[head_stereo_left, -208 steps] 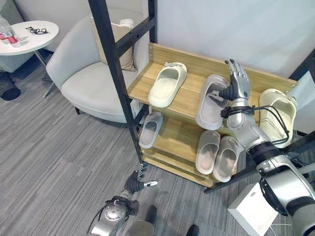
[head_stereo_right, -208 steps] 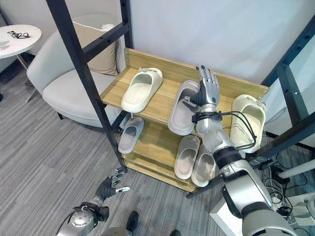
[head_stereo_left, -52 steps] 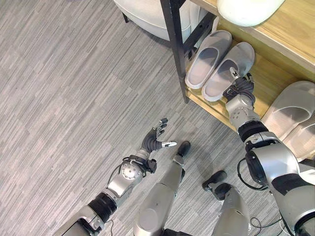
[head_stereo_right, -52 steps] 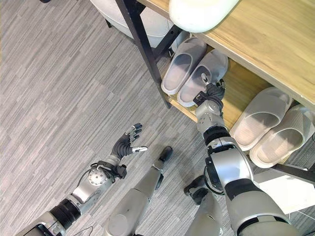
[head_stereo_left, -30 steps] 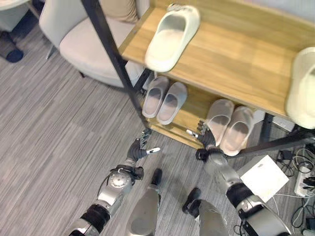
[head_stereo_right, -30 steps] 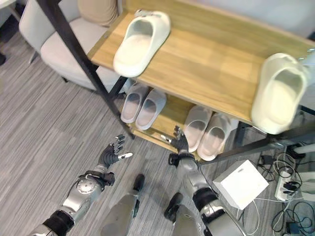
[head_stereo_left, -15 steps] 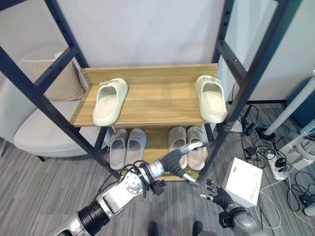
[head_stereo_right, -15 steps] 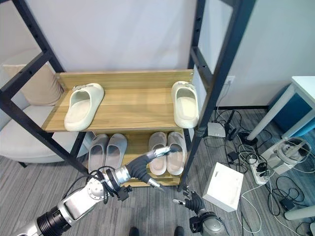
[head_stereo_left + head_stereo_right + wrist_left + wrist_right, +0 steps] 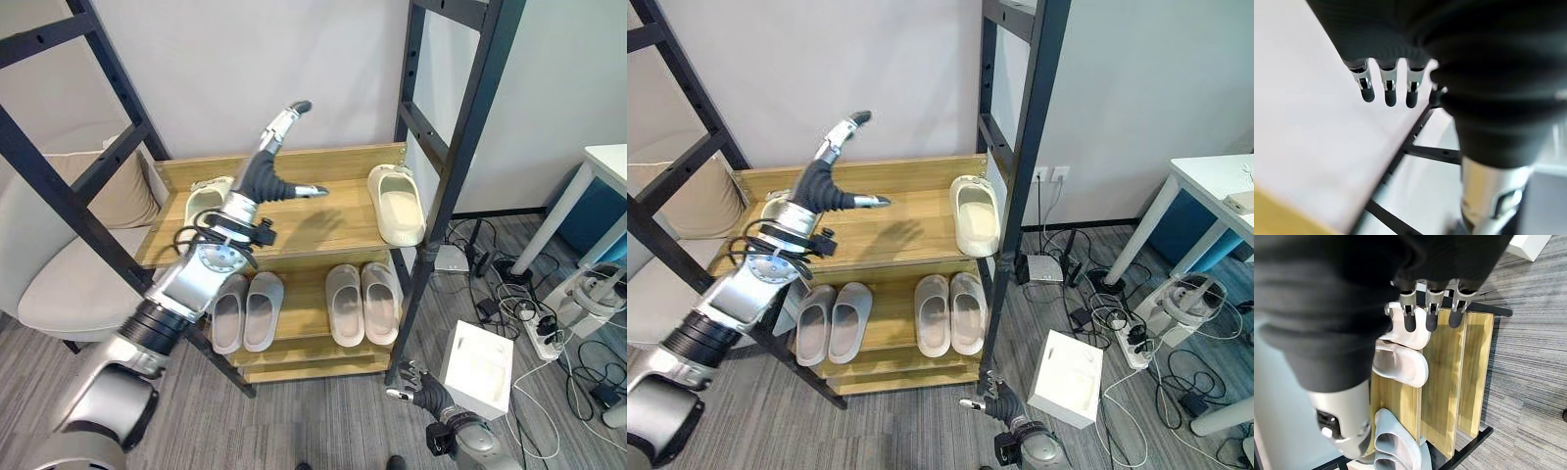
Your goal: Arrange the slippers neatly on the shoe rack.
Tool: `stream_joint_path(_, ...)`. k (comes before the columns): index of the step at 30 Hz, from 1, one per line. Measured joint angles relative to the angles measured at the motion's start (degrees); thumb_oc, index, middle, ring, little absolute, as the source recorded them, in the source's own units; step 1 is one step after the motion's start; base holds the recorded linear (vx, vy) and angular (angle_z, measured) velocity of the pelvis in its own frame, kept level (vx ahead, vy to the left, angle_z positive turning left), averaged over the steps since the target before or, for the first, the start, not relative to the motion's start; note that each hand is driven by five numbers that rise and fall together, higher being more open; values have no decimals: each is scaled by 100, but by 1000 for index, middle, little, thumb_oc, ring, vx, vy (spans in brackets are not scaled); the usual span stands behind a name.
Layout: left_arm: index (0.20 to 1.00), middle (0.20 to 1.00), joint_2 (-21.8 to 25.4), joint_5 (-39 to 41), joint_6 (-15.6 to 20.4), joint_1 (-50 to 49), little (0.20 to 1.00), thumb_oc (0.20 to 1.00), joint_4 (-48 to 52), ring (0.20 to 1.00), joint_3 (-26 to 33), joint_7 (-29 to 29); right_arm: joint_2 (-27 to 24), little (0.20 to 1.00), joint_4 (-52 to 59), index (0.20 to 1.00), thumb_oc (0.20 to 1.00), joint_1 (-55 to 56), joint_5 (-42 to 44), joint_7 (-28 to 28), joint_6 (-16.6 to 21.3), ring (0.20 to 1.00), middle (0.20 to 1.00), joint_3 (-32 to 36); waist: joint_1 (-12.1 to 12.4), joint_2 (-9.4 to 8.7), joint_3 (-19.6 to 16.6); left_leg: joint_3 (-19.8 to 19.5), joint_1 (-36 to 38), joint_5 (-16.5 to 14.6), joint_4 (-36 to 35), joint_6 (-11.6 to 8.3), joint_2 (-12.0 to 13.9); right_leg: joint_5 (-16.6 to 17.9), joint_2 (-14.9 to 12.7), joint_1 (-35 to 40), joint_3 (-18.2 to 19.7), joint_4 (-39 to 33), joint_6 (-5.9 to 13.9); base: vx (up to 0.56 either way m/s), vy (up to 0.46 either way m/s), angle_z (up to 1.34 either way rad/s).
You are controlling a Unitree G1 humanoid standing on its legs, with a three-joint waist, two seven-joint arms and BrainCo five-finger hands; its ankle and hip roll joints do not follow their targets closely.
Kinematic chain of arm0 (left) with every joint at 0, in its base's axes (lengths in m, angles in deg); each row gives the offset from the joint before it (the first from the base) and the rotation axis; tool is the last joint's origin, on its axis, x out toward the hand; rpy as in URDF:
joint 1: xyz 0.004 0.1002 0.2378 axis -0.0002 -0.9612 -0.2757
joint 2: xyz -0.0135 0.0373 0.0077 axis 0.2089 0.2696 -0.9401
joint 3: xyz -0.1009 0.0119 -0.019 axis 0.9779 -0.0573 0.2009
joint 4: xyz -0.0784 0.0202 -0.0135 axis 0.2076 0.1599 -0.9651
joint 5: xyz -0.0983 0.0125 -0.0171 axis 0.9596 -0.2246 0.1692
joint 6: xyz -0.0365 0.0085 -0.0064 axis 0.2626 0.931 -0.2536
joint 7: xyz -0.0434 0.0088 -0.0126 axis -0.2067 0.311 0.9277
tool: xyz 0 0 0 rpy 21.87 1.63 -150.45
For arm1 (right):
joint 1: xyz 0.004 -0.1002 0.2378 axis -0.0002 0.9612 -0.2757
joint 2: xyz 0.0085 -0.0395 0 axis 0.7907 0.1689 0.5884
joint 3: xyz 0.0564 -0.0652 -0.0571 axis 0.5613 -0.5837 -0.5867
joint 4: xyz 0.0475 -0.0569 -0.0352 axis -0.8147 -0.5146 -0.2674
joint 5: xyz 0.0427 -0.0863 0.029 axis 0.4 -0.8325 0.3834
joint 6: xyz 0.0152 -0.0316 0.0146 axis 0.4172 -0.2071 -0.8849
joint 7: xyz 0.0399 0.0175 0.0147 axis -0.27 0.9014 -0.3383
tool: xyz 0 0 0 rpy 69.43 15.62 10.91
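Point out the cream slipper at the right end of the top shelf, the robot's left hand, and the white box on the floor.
cream slipper (image 9: 397, 204): left eye view, on its footbed.
left hand (image 9: 261, 174): left eye view, on the dark palm cover.
white box (image 9: 477, 360): left eye view, on its top face.

Left hand (image 9: 257, 174) has risen over top shelf (image 9: 323, 220).

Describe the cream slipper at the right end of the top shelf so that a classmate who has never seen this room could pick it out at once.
Find the wooden shoe rack in its black metal frame against the white wall. On its top shelf, go to the right end, beside the black upright: the cream slipper lies there alone. Unlike the grey pairs on the shelf below, it is cream, and its partner sits at the far left end, partly behind the robot's raised left hand.
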Motion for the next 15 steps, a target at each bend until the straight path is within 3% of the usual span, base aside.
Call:
stream_joint_path(4,1000,1000,860,-1592,-466,211,1000,1000,-776,1000,-284,483,-115,1000,113,1000,1000,27,2,-1,176,1000,1000,17,-20,53,-21,161,-17,-14,-4,13,-7,41,-17,-102,126,1,-7,7,40,-19)
stream_joint_path(12,1000,1000,1521,-2998,-1076,208,1000,1000,-1546,1000,-415,834,-243,1000,142,1000,1000,221,9,8,302,1000,1000,68,-61,17,2,320,-129,-42,-6,13,-8,74,-18,-292,271,1,36,17,39,-10)
stream_joint_path(15,1000,1000,1615,-3169,-1230,211,1000,1000,-1820,1000,-507,838,-245,1000,174,1000,1000,291,10,6,305,1000,1000,64,-76,-34,40,333,-132,-43,-6,13,-11,68,-20,-306,285,0,55,23,50,-5)
